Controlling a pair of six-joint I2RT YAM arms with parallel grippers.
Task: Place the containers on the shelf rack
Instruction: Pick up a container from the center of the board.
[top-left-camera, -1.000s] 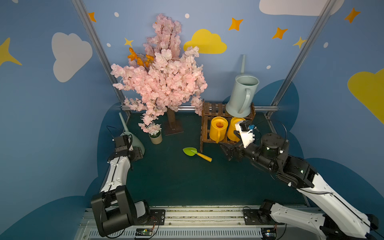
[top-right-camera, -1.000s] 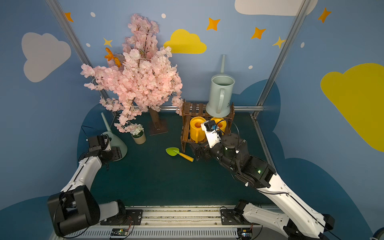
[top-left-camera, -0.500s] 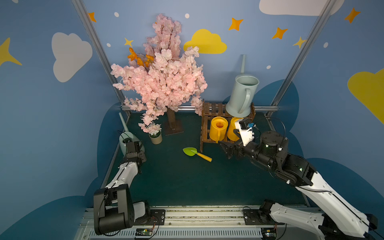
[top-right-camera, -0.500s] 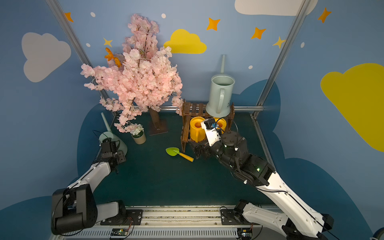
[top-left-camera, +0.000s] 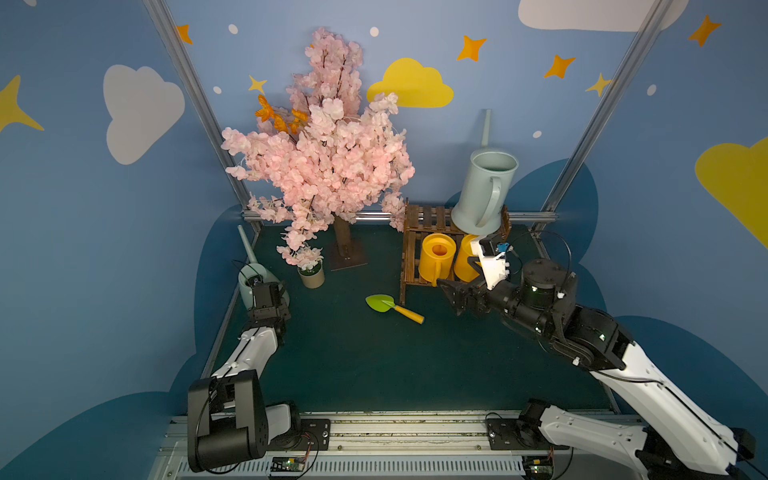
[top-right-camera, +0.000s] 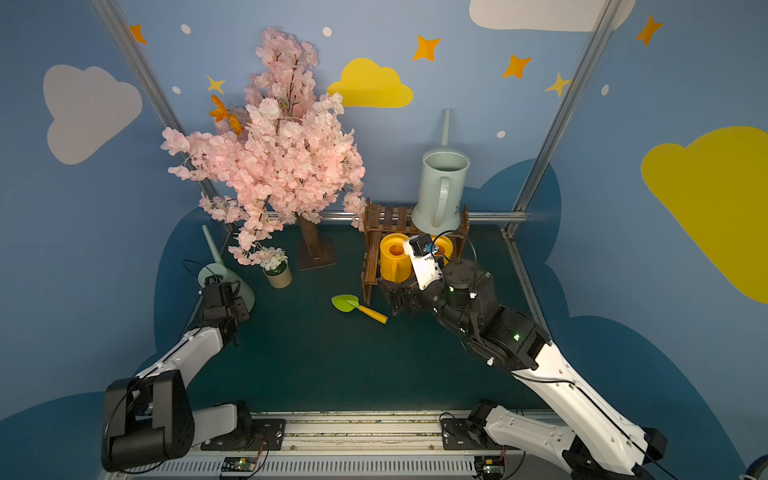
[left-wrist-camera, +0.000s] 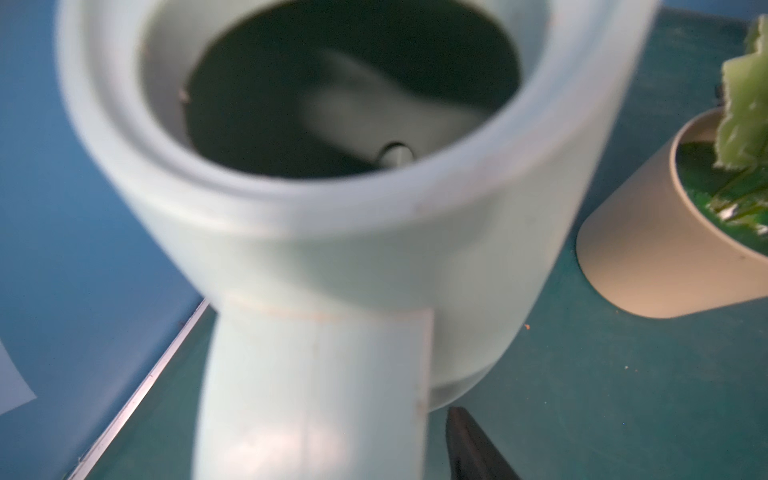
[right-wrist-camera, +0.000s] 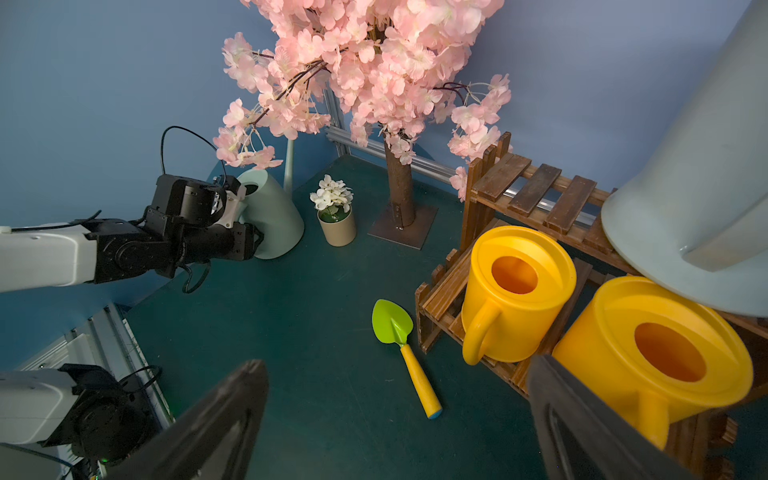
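Left claw (right-wrist-camera: 251, 243) at the handle of the pale green can (right-wrist-camera: 277, 216) (clamped or not, can't tell) — right claw (top-left-camera: 453, 297) wide, empty.

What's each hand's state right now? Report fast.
Left hand: at the handle of the green-grey watering can; grip cannot be told.
Right hand: open, empty.

L arm (top-left-camera: 253, 353) runs from its base at 7 o'clock out to 8 o'clock in both top views, wrist tipped down. L gripper (right-wrist-camera: 251, 243) sits low; jaw gap can't be read. R arm (top-left-camera: 648, 395): elbow at 4 o'clock, forearm aimed toward 10 o'clock. R gripper (top-left-camera: 455, 297) has jaws spread wide.
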